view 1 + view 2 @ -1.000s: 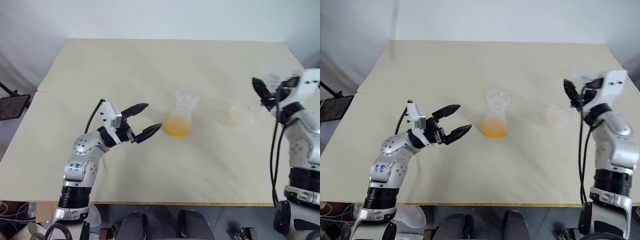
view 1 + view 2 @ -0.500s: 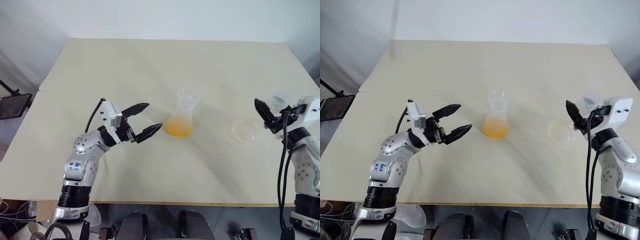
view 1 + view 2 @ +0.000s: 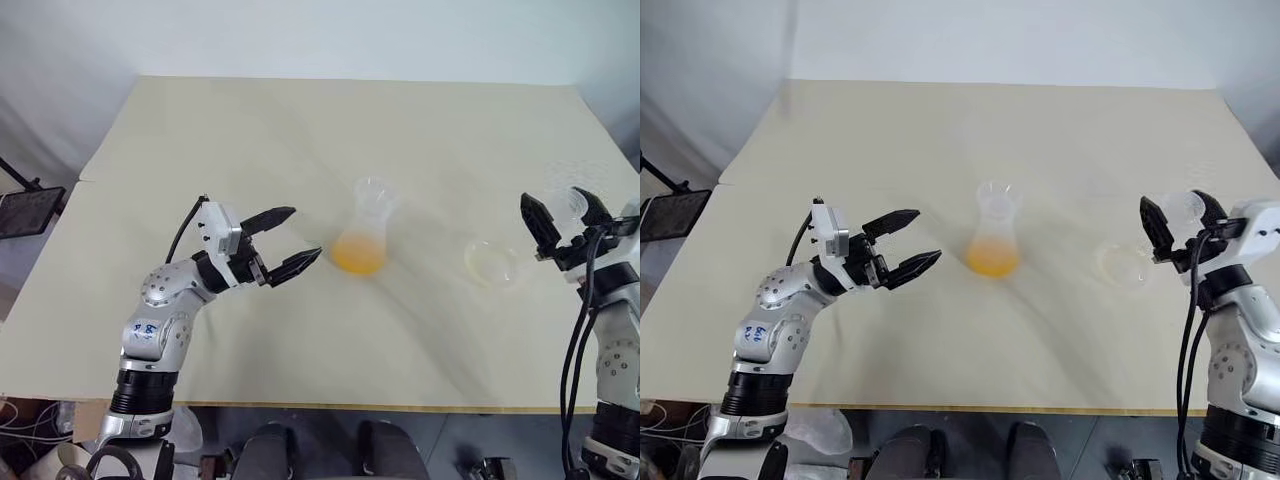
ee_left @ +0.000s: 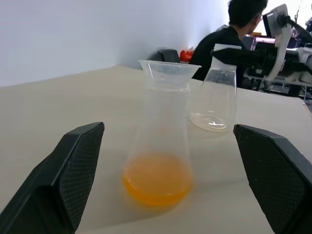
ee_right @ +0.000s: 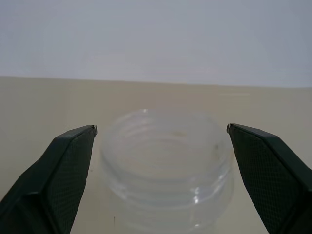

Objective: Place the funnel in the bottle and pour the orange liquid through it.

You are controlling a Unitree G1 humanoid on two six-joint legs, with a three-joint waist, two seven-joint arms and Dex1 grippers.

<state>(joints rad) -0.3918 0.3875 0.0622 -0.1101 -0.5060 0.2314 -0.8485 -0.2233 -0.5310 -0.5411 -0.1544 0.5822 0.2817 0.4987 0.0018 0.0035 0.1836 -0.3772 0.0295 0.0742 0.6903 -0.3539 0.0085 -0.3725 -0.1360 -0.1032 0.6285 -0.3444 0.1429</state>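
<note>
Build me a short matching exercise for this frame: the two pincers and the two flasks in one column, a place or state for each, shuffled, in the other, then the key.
Things
1. left pincer
2. right pincer
3. bottle with funnel
4. empty flask

Places and states
A. stands at the table's middle, orange liquid pooled in its base
B. open beside the funnel-topped vessel, touching nothing
C. clear, nothing inside, near the table's right edge
D. open around the empty vessel's mouth

Pairs: 1-B, 2-D, 3-A, 4-C
</note>
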